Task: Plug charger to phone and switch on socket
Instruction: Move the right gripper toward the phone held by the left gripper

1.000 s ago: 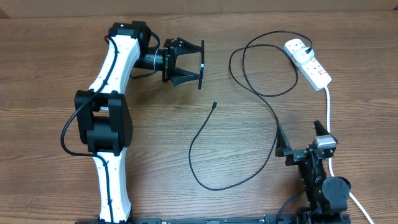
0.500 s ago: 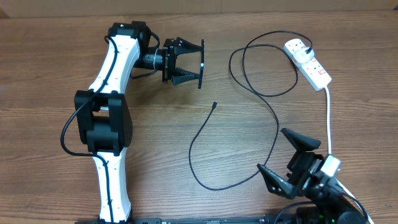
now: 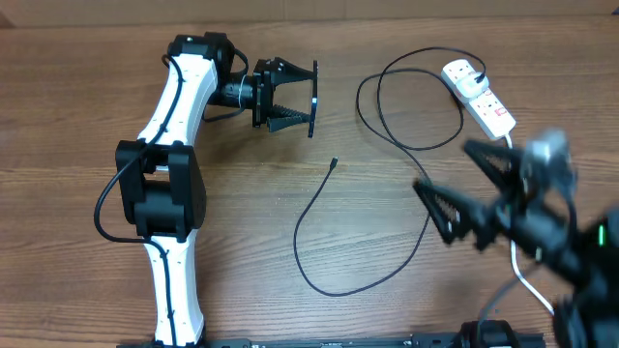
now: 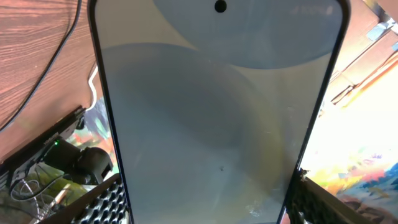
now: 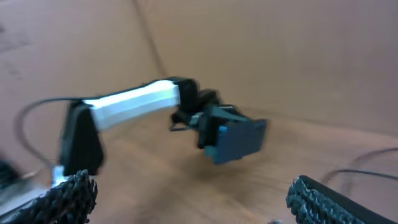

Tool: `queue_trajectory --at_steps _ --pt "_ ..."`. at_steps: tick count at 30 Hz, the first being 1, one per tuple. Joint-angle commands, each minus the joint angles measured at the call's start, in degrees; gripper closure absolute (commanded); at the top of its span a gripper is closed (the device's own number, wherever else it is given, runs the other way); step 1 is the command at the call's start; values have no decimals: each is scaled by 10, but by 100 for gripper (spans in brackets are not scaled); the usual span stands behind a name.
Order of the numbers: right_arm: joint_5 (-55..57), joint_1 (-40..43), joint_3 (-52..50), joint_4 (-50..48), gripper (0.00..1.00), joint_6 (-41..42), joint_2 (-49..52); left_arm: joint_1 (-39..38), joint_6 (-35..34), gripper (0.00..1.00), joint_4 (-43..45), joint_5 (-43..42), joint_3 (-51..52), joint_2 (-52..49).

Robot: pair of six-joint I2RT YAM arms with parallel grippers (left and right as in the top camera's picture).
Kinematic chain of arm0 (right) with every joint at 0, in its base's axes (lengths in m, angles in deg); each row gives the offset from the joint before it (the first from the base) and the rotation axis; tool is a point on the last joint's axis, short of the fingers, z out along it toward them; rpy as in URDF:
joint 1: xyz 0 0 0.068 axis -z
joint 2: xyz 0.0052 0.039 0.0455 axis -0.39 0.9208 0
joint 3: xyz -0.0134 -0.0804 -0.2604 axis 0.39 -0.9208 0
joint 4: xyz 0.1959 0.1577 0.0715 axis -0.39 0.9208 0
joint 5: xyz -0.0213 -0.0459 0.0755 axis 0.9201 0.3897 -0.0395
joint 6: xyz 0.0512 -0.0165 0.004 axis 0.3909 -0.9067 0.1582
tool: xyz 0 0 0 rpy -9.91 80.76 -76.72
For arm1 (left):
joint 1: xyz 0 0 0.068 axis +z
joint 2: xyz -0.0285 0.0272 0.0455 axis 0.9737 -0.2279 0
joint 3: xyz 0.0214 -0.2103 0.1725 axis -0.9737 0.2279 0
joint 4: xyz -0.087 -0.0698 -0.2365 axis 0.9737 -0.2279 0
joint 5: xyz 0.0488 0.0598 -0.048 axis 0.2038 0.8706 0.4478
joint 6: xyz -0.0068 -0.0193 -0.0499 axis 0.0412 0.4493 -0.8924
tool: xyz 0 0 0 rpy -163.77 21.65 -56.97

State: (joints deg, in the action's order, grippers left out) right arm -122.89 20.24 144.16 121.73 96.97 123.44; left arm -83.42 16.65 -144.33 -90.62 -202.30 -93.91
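Observation:
My left gripper [image 3: 290, 100] is shut on the phone [image 3: 312, 101] and holds it on edge above the table at the back. In the left wrist view the phone [image 4: 217, 112] fills the frame between the fingers [image 4: 211, 214]. The charger [image 3: 319, 285] is a thin black cable looping over the table, with its small tip [image 3: 333, 162] lying free below the phone and its far end at the socket [image 3: 481, 97], a white strip at the back right. My right gripper [image 3: 466, 188] is open, empty and blurred above the right side. The right wrist view shows its open fingers [image 5: 199, 205] facing the blue phone [image 5: 239, 140].
The socket's thick white cord [image 3: 511, 159] runs down the right side towards the front edge. The left arm's white links [image 3: 174, 145] stretch from the front edge up the left side. A cardboard wall [image 5: 280, 56] stands behind the table.
My right arm has swung up from the front right corner and now hovers, blurred, over the cable's right side. The left arm, phone and cable have not moved.

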Motion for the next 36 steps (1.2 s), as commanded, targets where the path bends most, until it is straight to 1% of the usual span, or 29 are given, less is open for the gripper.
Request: queue_trajectory --at_steps 1,2,3,4,6,7,9,10,11,12,15,17,18,20,23,27,32,34,35,36 --pt "-198 -2 55 5 0 6 80 2 -3 31 -2 -35 -17 1" --pt "-240 -5 54 -34 0 24 96 2 -4 31 -2 -35 -17 1" --pt "-255 -9 55 -71 0 56 118 2 -4 31 -2 -35 -17 1" --pt "-246 -15 55 -98 0 111 138 2 -4 31 -2 -35 -17 1" --pt "-217 -31 55 -110 0 129 166 2 -3 31 -2 -34 -17 1" --pt "-184 -45 55 -105 0 130 178 2 -3 31 -2 -34 -17 1" --pt "-89 -80 57 -80 0 134 201 2 -1 31 -2 -34 -17 1" --pt "23 -126 70 -43 0 137 225 2 -2 31 -2 -27 -17 1" --pt "89 -151 85 -13 1 142 242 2 -2 31 -2 -23 -17 1" --pt "186 -187 118 40 0 153 271 2 -2 32 -2 -21 -17 1" --pt "349 -247 207 143 0 165 342 0 -2 32 -3 -9 -17 1" --pt "420 -274 256 185 0 183 381 -2 -2 32 -4 4 -17 1" --pt "476 -306 299 209 0 205 421 -6 -2 32 -4 11 -17 1" --pt "530 -337 318 211 0 234 455 -10 -4 31 -4 11 -17 1" --pt "613 -371 318 209 0 302 491 -17 -10 32 -4 11 -17 1" --pt "654 -396 318 199 0 347 525 -23 -24 31 -4 11 -17 1" --pt "696 -409 318 193 4 386 556 -25 -32 31 -4 11 -17 1" --pt "710 -408 318 193 9 387 564 -25 -32 31 -4 11 -17 1" --pt "713 -407 318 192 18 387 568 -25 -32 31 -4 11 -17 1" --pt "713 -407 318 191 22 389 569 -25 -32 31 -4 11 -17 1"
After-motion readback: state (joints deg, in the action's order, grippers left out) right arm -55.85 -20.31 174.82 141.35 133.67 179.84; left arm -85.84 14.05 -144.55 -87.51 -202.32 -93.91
